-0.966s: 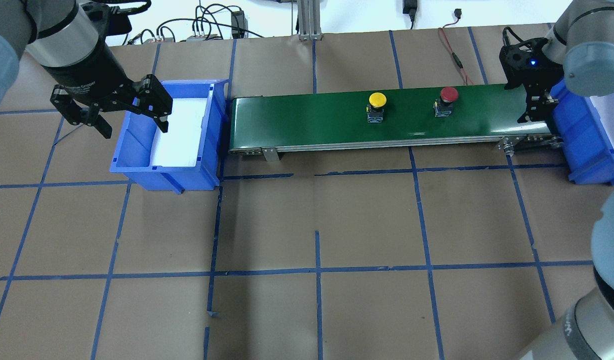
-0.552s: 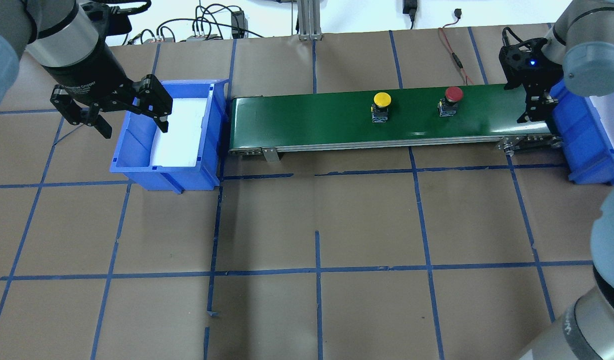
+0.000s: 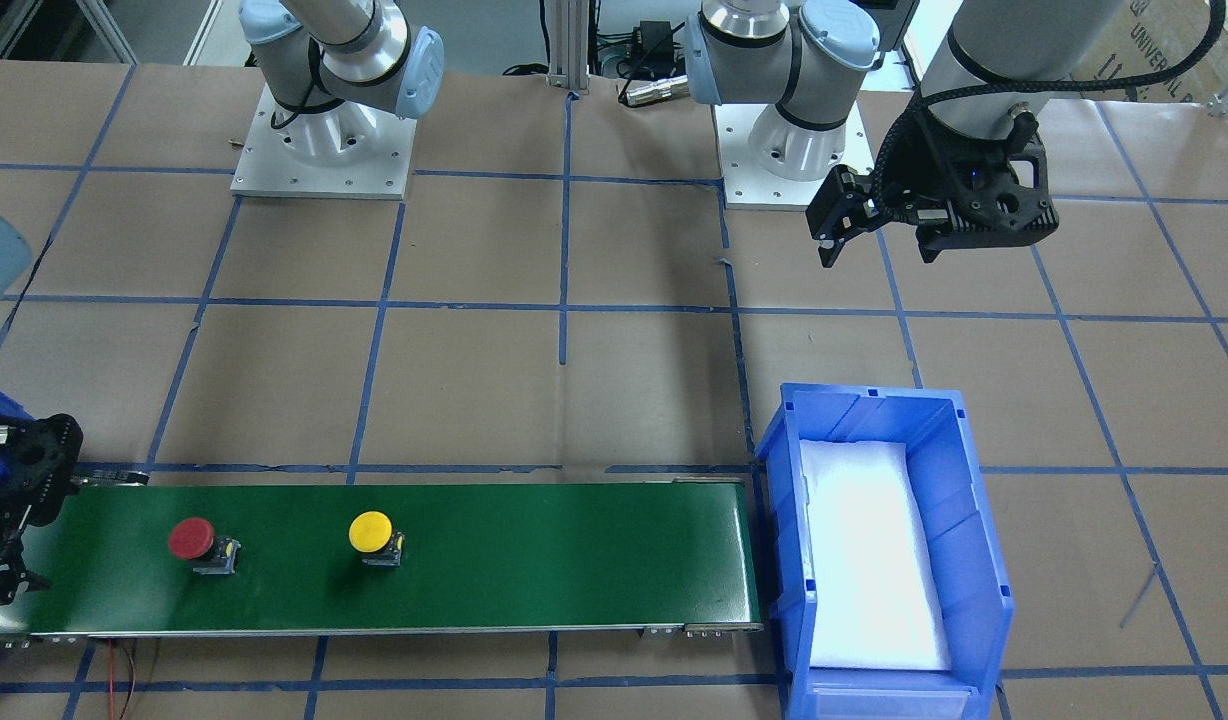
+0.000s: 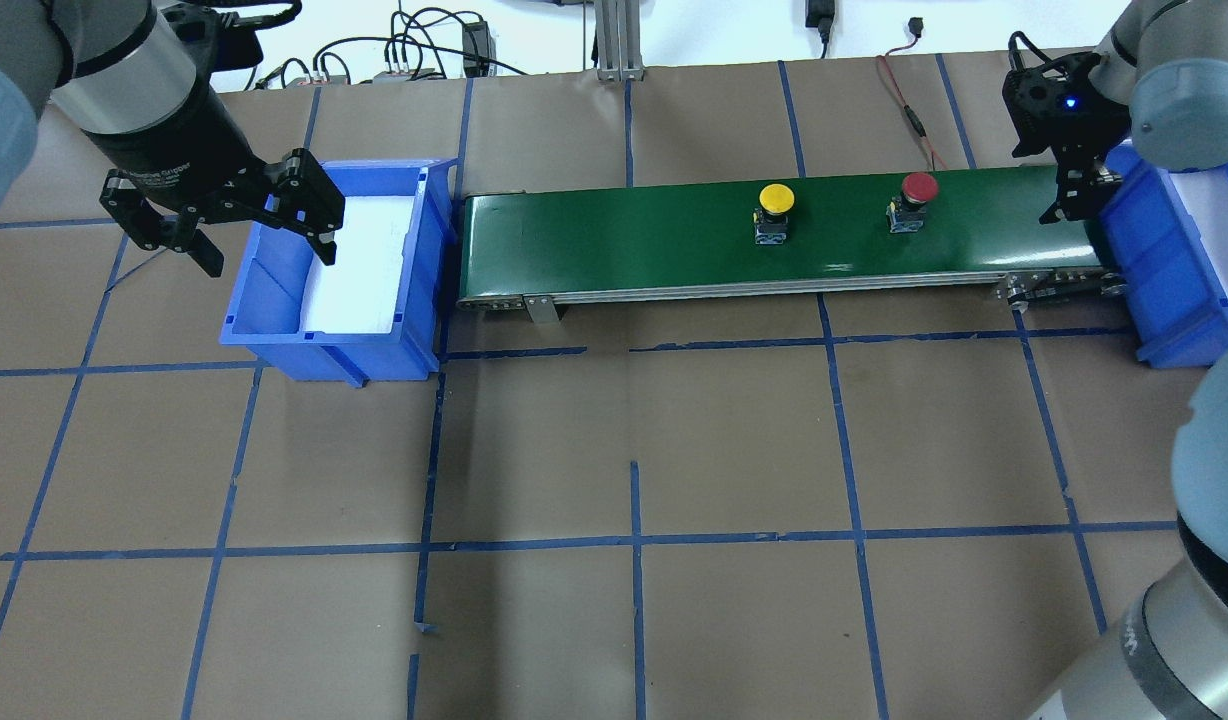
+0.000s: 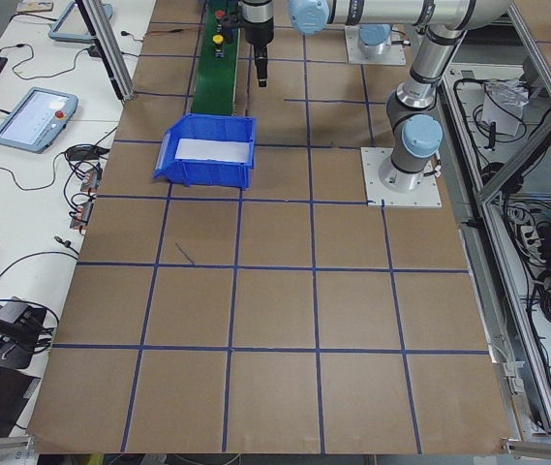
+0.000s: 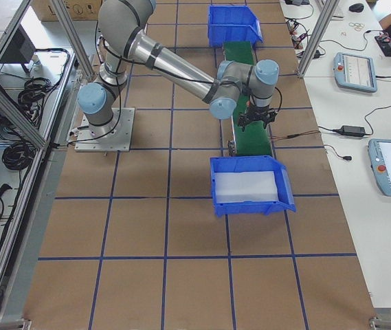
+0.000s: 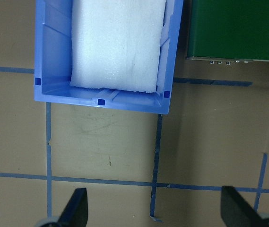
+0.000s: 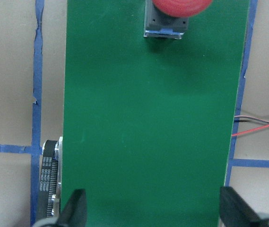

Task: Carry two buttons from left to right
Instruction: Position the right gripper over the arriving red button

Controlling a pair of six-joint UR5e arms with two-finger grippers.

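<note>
— On the green conveyor belt (image 4: pixel 624 240): red-capped push button (image 4: pixel 918 188) near our spread right gripper (image 8: pixel 153 198), yellow-capped button (image 4: pixel 775 199) beyond.
— Our left gripper (image 4: pixel 271 258) gapes too. Closing late, we might topple the red.

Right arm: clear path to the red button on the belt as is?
Probably yes. The right tool hangs open over the belt end, and the red button stands upright just ahead of it with only bare belt between. The yellow button sits farther along, out of the way.
</note>
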